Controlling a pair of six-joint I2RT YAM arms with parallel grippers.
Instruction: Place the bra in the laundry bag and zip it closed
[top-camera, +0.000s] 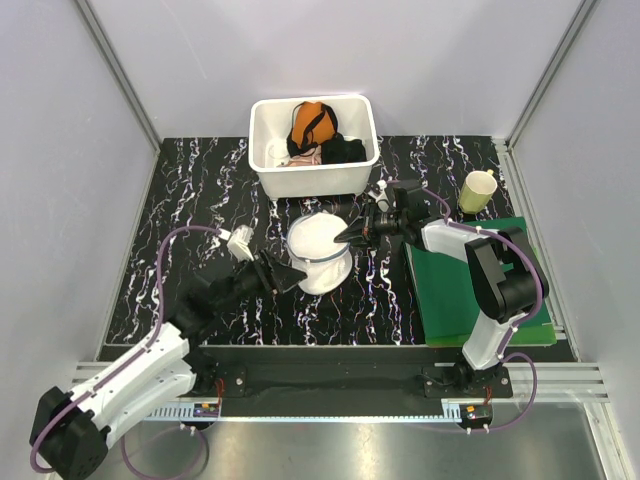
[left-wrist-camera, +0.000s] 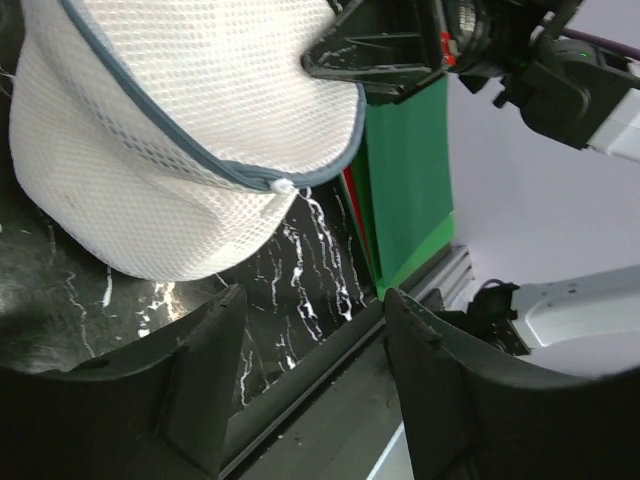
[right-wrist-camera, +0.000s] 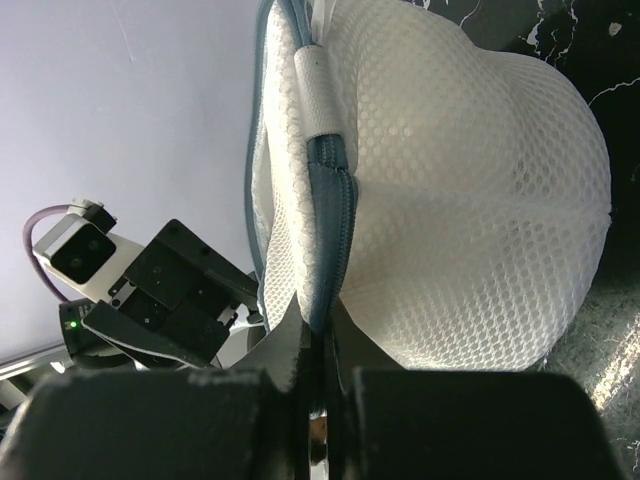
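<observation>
The laundry bag (top-camera: 318, 250), a white round mesh case with a grey-blue zip band, lies bulging on the black marbled table in front of the tub. My right gripper (top-camera: 352, 236) is shut on the zip edge at the bag's right side; in the right wrist view the gripper (right-wrist-camera: 320, 322) pinches the blue band (right-wrist-camera: 328, 190). My left gripper (top-camera: 297, 275) is open and empty at the bag's lower left, a little apart from the bag (left-wrist-camera: 170, 120). A small white zip tab (left-wrist-camera: 283, 186) hangs from the band. The bra is not plainly in view.
The white plastic tub (top-camera: 315, 182) stands behind the bag, holding the orange garment (top-camera: 308, 122), the black garment (top-camera: 343, 150) and some pale cloth (top-camera: 276, 152). A green mat (top-camera: 470, 290) lies at the right with a pale cup (top-camera: 478, 190) behind it. Grey walls close in the table.
</observation>
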